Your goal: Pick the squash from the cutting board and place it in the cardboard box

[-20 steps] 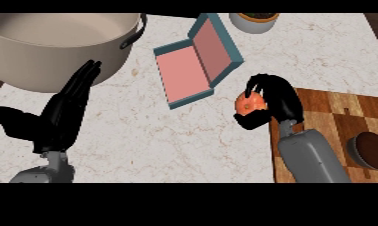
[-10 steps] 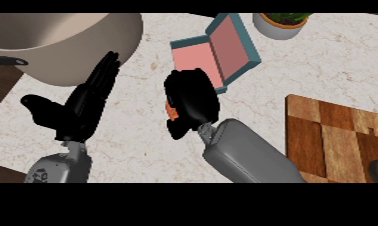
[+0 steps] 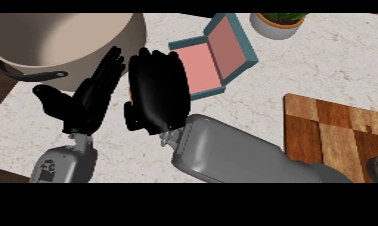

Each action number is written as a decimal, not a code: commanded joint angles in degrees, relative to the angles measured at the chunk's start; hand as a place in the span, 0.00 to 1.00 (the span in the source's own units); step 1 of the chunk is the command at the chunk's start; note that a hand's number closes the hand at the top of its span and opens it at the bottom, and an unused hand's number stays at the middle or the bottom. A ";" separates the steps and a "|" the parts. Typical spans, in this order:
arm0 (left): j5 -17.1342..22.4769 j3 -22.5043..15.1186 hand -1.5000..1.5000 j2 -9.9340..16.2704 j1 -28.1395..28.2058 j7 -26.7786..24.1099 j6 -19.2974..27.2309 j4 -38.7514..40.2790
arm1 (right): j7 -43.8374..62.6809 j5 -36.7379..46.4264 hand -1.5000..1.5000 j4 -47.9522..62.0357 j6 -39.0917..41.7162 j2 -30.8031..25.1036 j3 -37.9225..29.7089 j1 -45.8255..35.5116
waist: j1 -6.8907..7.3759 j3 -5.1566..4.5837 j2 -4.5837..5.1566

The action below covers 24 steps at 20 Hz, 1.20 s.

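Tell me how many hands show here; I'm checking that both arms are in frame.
2. The left hand is at the lower left, open, fingers up beside the pot. The right hand is just right of it, left of the open box.

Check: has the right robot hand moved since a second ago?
Yes. The right robot hand went left, off the cutting board, and now sits at the open box's left edge, beside the left robot hand.

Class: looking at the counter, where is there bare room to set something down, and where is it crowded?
Bare marble lies between the open box, the potted plant and the cutting board. It is crowded at left, where the left hand and right hand sit beside the pot.
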 commanded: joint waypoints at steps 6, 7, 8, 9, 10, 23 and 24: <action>-0.28 0.96 0.50 -0.27 -0.04 -1.05 0.86 1.57 | 18.94 -0.06 1.00 6.23 -5.80 0.10 -1.49 -16.16 | -2.17 -0.09 -0.05; -1.16 1.61 0.50 -0.34 -1.95 -0.89 2.15 3.22 | 19.89 -1.06 1.00 6.77 -6.52 0.10 -0.76 -16.26 | -3.37 -0.04 0.30; -0.59 1.28 0.50 -0.30 -1.22 -1.02 1.37 2.32 | 20.35 -1.65 1.00 8.08 -6.66 0.10 -1.85 -18.22 | -2.46 -0.08 0.21; -0.61 1.43 0.50 -0.06 -2.65 -0.31 1.49 1.86 | 20.89 -2.73 1.00 9.18 -7.05 0.09 -1.87 -18.77 | -3.17 -0.01 0.24; -1.06 1.28 0.50 -0.91 -0.49 -2.53 1.87 3.49 | 21.89 -3.25 1.00 9.93 -6.77 0.09 -1.10 -19.76 | -3.58 -0.07 0.33; -1.07 4.30 0.50 0.29 -0.68 -2.30 3.66 2.59 | 19.69 -5.41 1.00 29.33 -11.09 0.09 1.24 -26.31 | -6.68 0.14 0.68; -1.20 3.16 0.50 0.58 0.54 -2.65 2.44 1.38 | 18.88 -4.99 1.00 30.67 -13.81 0.09 2.86 -24.08 | -6.32 0.16 0.76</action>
